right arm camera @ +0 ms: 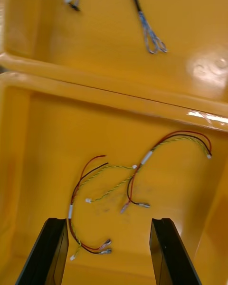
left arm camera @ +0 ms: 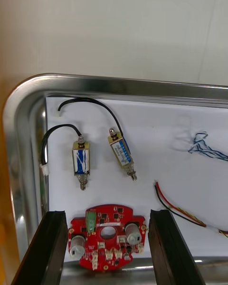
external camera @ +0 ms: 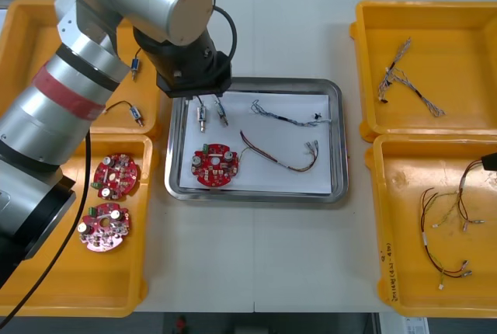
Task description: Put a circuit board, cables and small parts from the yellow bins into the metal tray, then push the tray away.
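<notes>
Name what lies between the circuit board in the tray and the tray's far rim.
Two small metal parts lie side by side there, by the open left gripper, as the left wrist view shows.

Front overhead, far; wrist views close, downward; metal tray [external camera: 264, 82] shared front/left.

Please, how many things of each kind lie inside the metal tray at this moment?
Circuit board: 1
Small metal parts: 2
Blue and white cable: 1
Red and yellow cable: 1
Total: 5
</notes>
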{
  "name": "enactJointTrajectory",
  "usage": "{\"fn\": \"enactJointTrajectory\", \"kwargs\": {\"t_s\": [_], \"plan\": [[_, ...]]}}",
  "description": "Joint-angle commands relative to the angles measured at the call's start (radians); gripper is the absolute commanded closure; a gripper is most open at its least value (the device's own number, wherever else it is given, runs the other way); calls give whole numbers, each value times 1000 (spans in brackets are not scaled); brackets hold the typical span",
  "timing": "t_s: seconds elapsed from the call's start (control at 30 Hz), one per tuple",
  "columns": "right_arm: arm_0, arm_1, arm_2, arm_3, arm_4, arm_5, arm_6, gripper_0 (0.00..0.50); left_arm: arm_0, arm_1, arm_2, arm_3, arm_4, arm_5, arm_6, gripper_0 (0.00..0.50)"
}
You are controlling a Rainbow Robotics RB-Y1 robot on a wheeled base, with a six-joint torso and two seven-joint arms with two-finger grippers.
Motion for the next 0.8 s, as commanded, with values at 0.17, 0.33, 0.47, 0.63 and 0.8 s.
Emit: {"fn": "enactJointTrajectory", "kwargs": {"t_s": [0.17, 0.33, 0.47, 0.63, 0.8], "plan": [[-68, -78, 143, -116, -146, 3, -28, 0, 137, 132, 149, -299, 50, 140, 31, 0], [-144, -81, 236, -119, -212, 3, -28, 0, 221, 202, 227, -422, 108, 181, 11, 0], [-229, -81, 364, -119, -223, 3, -25, 0, 280, 276, 299, -485, 175, 181, -9, 0], [-334, -77, 537, -117, -186, 3, -16, 0, 356, 348, 385, -520, 240, 181, -56, 0], [-443, -35, 736, -113, -101, 3, 1, 0, 430, 400, 473, -531, 264, 181, -145, 0]]}}
